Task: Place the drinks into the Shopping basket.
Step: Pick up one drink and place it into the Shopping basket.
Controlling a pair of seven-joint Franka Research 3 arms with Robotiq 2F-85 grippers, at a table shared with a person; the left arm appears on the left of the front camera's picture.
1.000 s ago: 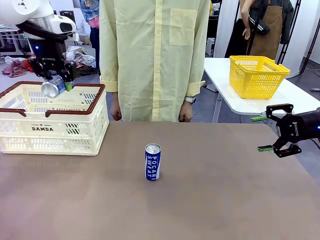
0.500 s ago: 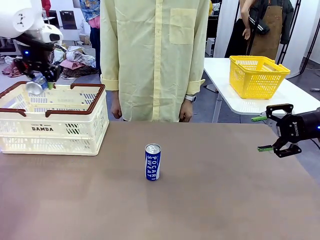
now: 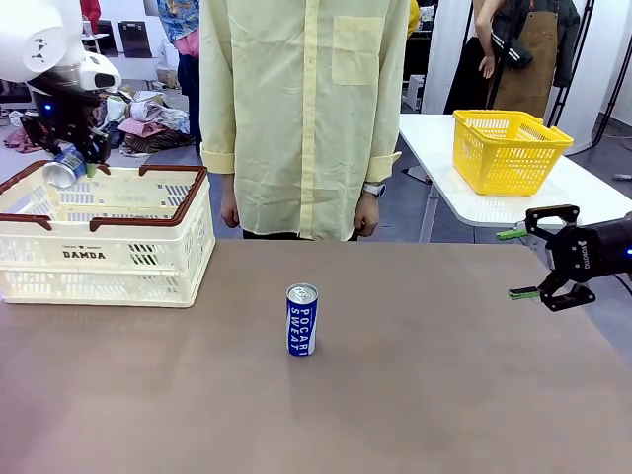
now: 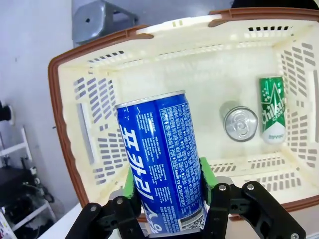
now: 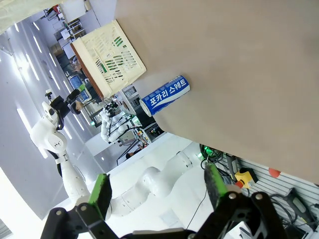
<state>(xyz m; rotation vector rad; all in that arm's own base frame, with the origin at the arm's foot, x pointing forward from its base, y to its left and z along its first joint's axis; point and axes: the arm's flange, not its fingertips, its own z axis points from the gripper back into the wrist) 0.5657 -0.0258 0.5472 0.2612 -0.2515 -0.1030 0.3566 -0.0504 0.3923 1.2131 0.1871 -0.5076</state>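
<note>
Left gripper [image 3: 79,163] holds a blue Pocari Sweat can [image 3: 63,168] above the DAMDA shopping basket [image 3: 104,259]; right gripper [image 3: 524,263] waits with jaws apart.

The basket sits at the table's [image 3: 415,395] far left corner, and the left gripper hovers over its far left rim, clamped on the tilted can between its green pads [image 4: 207,174]. In the left wrist view the gripped can [image 4: 162,162] hangs over the basket's inside [image 4: 67,124], where two more drinks lie on the floor: a green can [image 4: 271,109] on its side against one wall and a silver-topped can [image 4: 240,122] just beside it. A second blue Pocari Sweat can [image 3: 301,320] stands upright near the table's middle, well apart from the basket. The right gripper hangs empty off the table's right edge. A person in a pale yellow shirt [image 3: 306,109] stands at the far edge, hands down. A yellow basket [image 3: 509,148] rests on another table behind.
</note>
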